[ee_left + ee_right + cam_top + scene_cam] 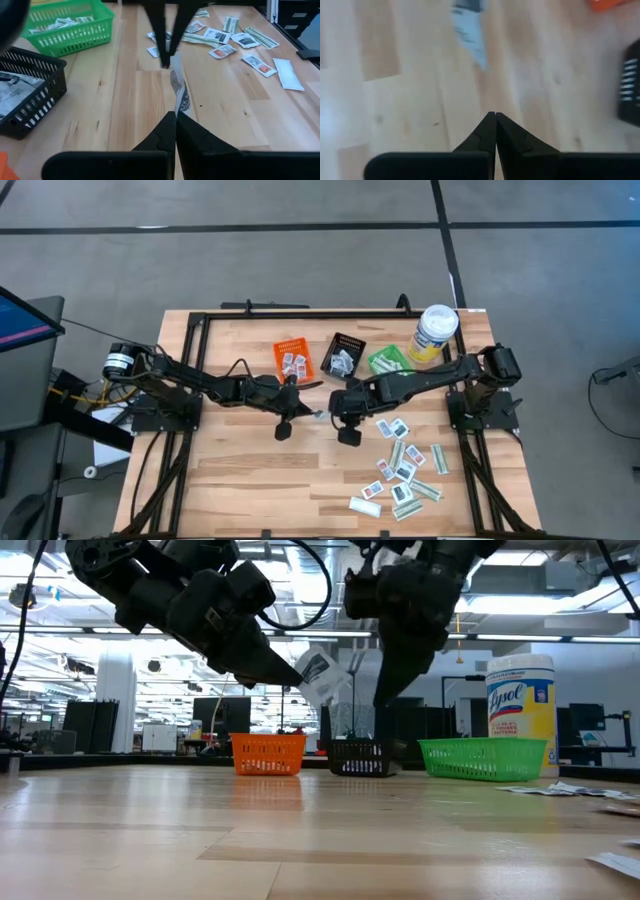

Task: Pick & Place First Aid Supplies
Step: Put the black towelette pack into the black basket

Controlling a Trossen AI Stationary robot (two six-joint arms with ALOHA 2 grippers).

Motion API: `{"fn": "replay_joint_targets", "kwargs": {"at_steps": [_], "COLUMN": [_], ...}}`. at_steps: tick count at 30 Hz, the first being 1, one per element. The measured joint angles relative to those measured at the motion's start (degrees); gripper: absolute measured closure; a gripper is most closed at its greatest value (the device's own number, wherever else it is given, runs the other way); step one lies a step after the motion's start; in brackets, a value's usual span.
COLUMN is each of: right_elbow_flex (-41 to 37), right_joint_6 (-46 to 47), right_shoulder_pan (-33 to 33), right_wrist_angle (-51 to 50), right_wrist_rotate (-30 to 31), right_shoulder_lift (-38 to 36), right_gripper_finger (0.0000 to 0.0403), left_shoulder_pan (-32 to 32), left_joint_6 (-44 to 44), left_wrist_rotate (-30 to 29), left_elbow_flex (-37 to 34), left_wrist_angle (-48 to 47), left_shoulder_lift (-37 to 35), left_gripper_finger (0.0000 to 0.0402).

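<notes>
left gripper (290,675): raised above the middle of the table, fingers pinched together on the edge of one white packet with dark print (318,671); the left wrist view shows the same packet (179,95) standing edge-on right at the fingertips.
held packet: in the air between the two grippers, clear of the wood, tilted, in front of the black bin.
right gripper (388,690): also up over the table centre, just right of the held packet, pointing down; fingers closed against each other with nothing between them, and the packet (468,31) shows a little way ahead of its tips, blurred.
loose packets (405,468): scattered on the near right part of the table (250,470), squarish white ones with red or dark print mixed with long pale-green strips, a plain white one nearest the front edge.
orange bin (293,359): far side, left of the three, with a few white packets inside.
black bin (344,354): middle of the row, holding some pale packets.
green bin (388,361): right of the black one, with strips in it.
canister (436,332): yellow with a white lid, standing at the far right just beside the green bin.
</notes>
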Motion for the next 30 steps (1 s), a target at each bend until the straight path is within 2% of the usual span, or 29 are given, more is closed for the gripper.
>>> {"fn": "replay_joint_targets", "kwargs": {"at_steps": [7,11,18,26,30], "right_elbow_flex": [0.00,0.00,0.00,0.00,0.00], "right_joint_6": [0.63,0.17,-1.19,-7.44,-8.26], "right_shoulder_pan": [0.07,0.32,0.36,-0.57,-1.06], "right_wrist_angle": [3.35,5.82,6.38,13.04,12.00], "right_wrist_rotate": [1.15,-0.54,-1.80,-1.83,-2.38], "right_shoulder_lift": [0.00,0.00,0.00,0.00,0.00], "right_gripper_finger": [0.0389,0.0372,0.0325,0.0258,0.0225], "left_shoulder_pan": [0.00,0.00,0.00,-0.02,-0.02], "left_joint_6": [-0.02,-0.02,-0.20,-0.20,-0.20], "left_wrist_rotate": [-0.01,-0.01,-0.01,0.41,0.41], "left_elbow_flex": [0.00,0.00,0.00,0.00,0.00], "left_wrist_angle": [0.00,0.00,-0.01,0.20,0.17], "left_shoulder_lift": [0.00,0.00,0.00,0.00,0.00], "left_gripper_finger": [0.0394,0.0394,0.0394,0.0394,0.0394]}}
